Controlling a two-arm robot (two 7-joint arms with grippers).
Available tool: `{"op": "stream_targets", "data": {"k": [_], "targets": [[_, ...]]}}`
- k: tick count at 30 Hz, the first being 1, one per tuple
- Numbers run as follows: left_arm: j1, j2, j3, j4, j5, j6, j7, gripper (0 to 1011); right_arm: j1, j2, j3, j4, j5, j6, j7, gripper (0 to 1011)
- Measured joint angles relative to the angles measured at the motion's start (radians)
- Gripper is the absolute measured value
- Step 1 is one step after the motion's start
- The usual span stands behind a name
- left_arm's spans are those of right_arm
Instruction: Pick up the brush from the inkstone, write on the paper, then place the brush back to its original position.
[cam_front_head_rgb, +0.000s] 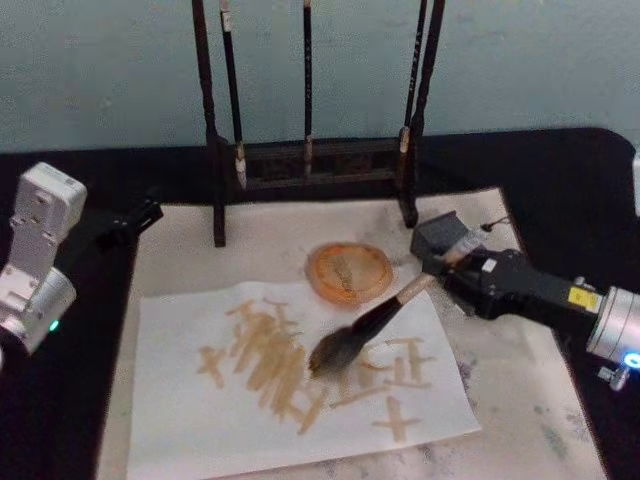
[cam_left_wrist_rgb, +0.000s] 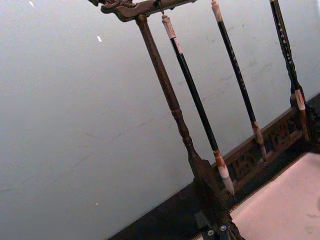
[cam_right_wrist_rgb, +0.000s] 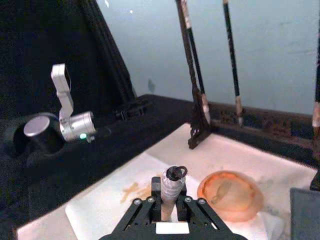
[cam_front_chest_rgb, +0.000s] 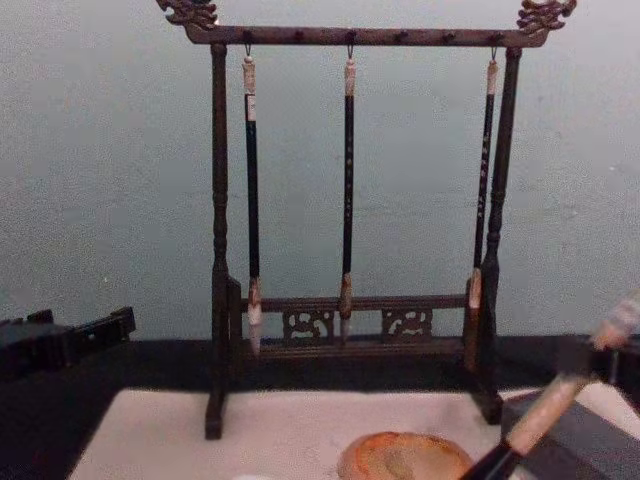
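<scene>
Head view gives us the layout: the right gripper (cam_front_head_rgb: 447, 268) sits just to the right of the inkstone (cam_front_head_rgb: 348, 270), its fingers closed on the pale upper handle of the brush (cam_front_head_rgb: 375, 320). We judge the high grip and the slant to be deliberate. They let the bushy tip reach down past the inkstone onto the paper (cam_front_head_rgb: 190, 410), where it appears to touch among tan strokes. So the writing looks under way, and the return to the inkstone is not yet done. The left gripper (cam_front_head_rgb: 125, 225) is parked well away from the inkstone on the robot's left, over the dark table (cam_front_head_rgb: 60, 430). Right wrist view adds a look along the handle, with the fingers (cam_right_wrist_rgb: 141, 212) pressed against both its sides and the loop at its end free. Chest view shows the handle from the side, rising clear of the inkstone, and the rack (cam_front_chest_rgb: 350, 300) of slim brushes (cam_front_chest_rgb: 348, 180) behind the inkstone.
</scene>
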Motion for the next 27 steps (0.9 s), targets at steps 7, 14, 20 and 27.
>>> {"op": "stream_targets", "data": {"k": [7,14,20,27], "targets": [[0.0,0.0,0.0,0.0,0.0,0.0,0.0,1002,0.046,-0.016,0.013,0.044,0.068,0.015,0.018,163],[0.0,0.0,0.0,0.0,0.0,0.0,0.0,1002,0.126,-0.051,0.004,0.138,0.132,0.046,0.043,163],[0.0,0.0,0.0,0.0,0.0,0.0,0.0,1002,0.18,-0.076,-0.012,0.213,0.162,0.071,0.051,163],[0.0,0.0,0.0,0.0,0.0,0.0,0.0,1002,0.237,-0.101,-0.036,0.298,0.19,0.083,0.075,163]]}}
